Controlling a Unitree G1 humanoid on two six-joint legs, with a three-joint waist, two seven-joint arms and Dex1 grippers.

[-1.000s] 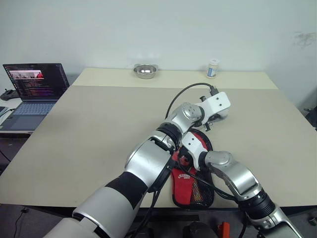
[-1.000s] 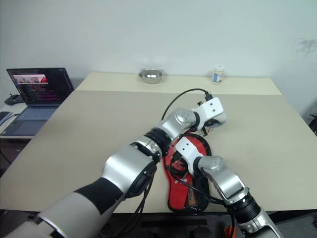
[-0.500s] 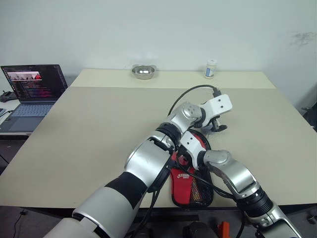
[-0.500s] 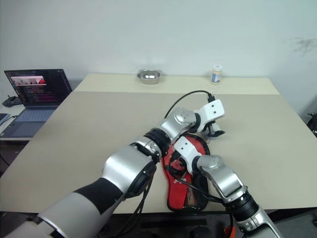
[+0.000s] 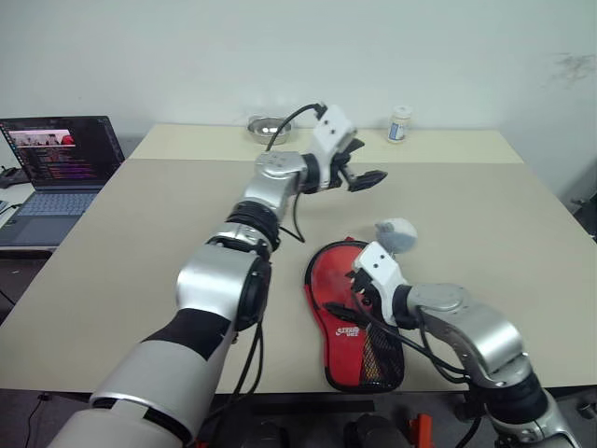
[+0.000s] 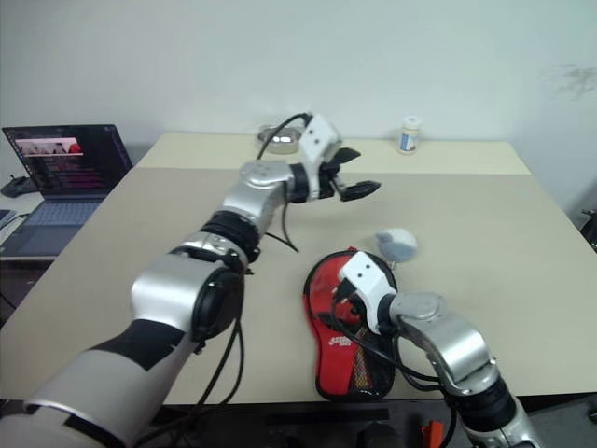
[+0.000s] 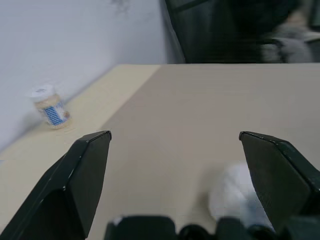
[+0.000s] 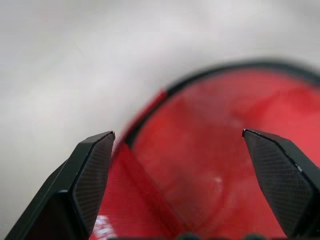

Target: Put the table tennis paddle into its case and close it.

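Note:
The case [image 5: 338, 291] lies flat at the table's near edge, red side up, with its white logo and black mesh pocket [image 5: 378, 353] toward me. The table tennis paddle is hidden. My right gripper [image 5: 359, 287] hovers low over the case's round part, open and holding nothing; in the right wrist view its fingers [image 8: 87, 165] spread wide above the red fabric [image 8: 210, 150]. My left gripper [image 5: 366, 163] is raised well above the table behind the case, pointing right, open and empty. Its fingers [image 7: 85, 170] stand far apart in the left wrist view.
A crumpled whitish lump [image 5: 396, 233] sits just behind the case on the beige table [image 5: 140, 243]. At the far edge stand a small white bottle [image 5: 399, 124] and a metal bowl [image 5: 264, 126]. An open laptop [image 5: 58, 154] is off to the left.
My left gripper opened, then swung up and to the left away from the case's top. The right gripper rose a little. The whitish lump has come into view.

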